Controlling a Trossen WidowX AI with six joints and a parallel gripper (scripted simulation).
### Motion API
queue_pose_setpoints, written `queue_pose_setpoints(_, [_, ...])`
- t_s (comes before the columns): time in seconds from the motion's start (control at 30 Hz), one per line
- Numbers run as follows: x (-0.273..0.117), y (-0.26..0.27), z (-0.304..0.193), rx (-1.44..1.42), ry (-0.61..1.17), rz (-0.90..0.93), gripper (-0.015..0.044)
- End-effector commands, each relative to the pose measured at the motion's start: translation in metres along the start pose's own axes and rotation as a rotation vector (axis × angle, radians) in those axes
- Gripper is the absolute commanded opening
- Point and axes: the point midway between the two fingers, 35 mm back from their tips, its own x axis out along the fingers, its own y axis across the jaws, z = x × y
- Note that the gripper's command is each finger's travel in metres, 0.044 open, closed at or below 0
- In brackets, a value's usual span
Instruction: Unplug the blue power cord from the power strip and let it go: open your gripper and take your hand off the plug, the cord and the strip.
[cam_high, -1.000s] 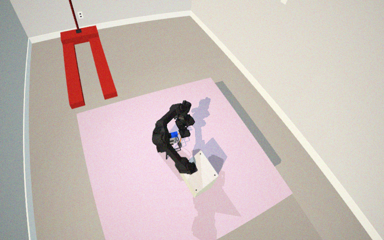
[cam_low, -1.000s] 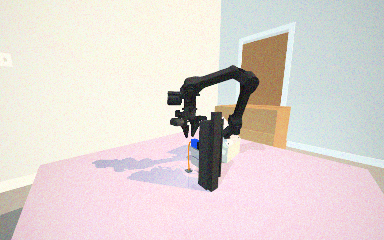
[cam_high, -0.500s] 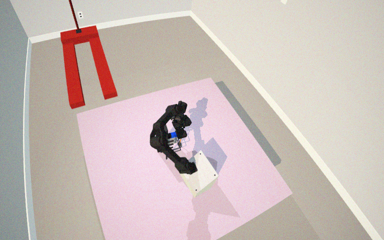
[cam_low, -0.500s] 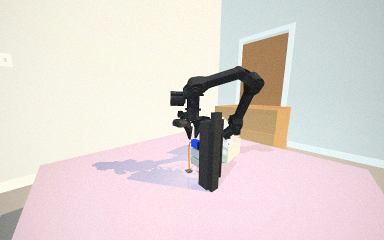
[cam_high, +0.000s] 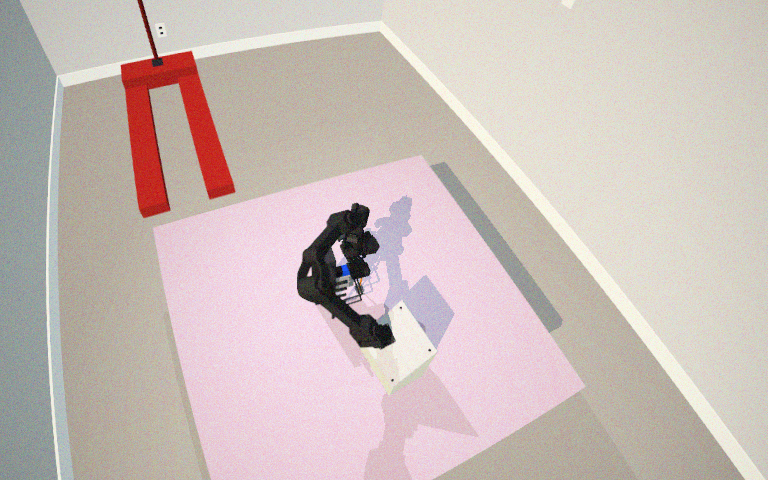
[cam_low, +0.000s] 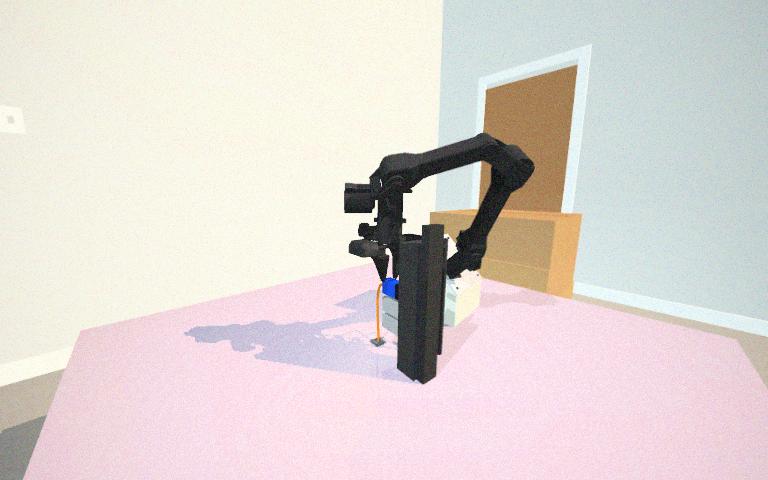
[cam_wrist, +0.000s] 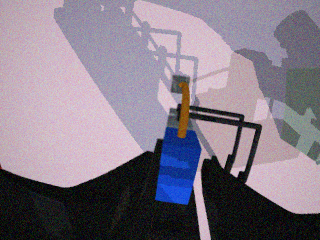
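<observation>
The blue plug (cam_wrist: 178, 166) sat in the power strip (cam_low: 390, 314) on the pink surface (cam_low: 226, 407); my pincer (cam_wrist: 175, 190) stood partly spread around it, fingers flanking, gripping nothing. Its orange cord (cam_wrist: 183, 102) ran away.

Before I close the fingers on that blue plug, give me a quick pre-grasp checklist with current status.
1. Blue block-shaped plug lies between the black gripper fingers: ok, the wrist view shows one finger on each side.
2. Fingers partly open, gripping nothing: ok.
3. Fingers low enough to flank the plug: ok in the wrist view; exact depth cannot tell.
4. Plug seated in the grey power strip: cannot tell, the tall black upright block hides the joint.
5. Thin orange cord outside the fingers: ok, it runs away ahead of the plug.
6. Contact with the strip: cannot tell.
</observation>
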Motion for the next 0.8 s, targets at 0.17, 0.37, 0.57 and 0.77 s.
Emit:
queue_pose_setpoints(0.17, [0.0103,-0.0011,-0.0011,0.005,0.005,-0.002,0.0160])
queue_pose_setpoints(0.37, [0.0075,-0.0003,-0.0006,0.000,0.001,-0.002,0.0048])
queue_pose_setpoints(0.57, [0.0075,-0.0003,-0.0006,0.000,0.001,-0.002,0.0008])
queue_pose_setpoints(0.77, [0.0073,0.0001,0.0033,0.000,0.000,-0.001,0.0000])
